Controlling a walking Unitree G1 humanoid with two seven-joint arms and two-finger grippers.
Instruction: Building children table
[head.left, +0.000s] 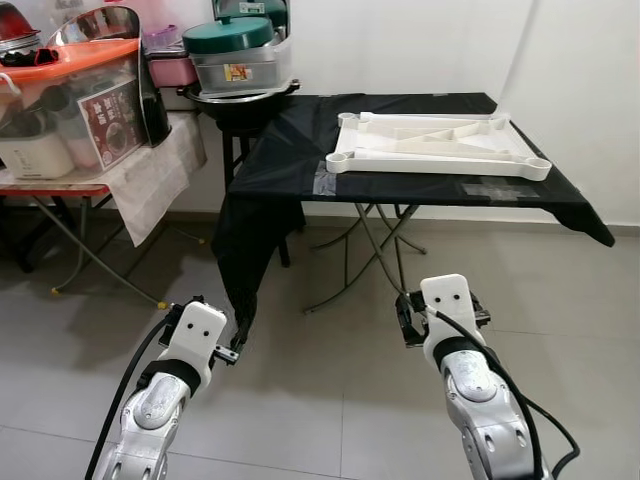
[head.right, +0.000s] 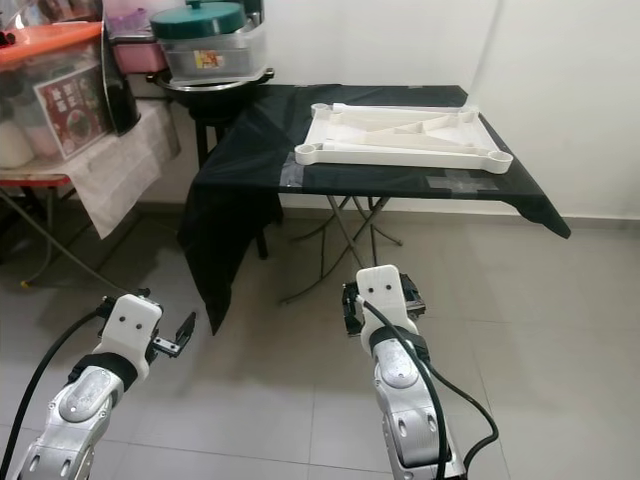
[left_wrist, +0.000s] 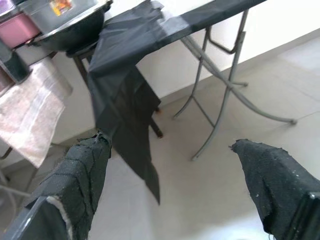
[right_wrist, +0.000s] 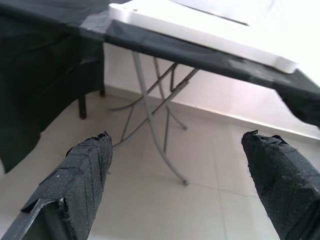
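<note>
Black-draped table, white tabletop upside-down

A white tabletop frame lies flat on a folding bench draped in black cloth, one cloth corner hanging toward the tiled floor. Both silver arms reach forward low over the tiles, the left pincer and the right pincer well short of the bench.

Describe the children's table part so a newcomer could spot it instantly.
Find the folding table draped in black cloth by the white wall. On its top lies the white plastic tabletop, flat, with round leg sockets at its corners and crossed ribs. Nothing else there is white.
</note>
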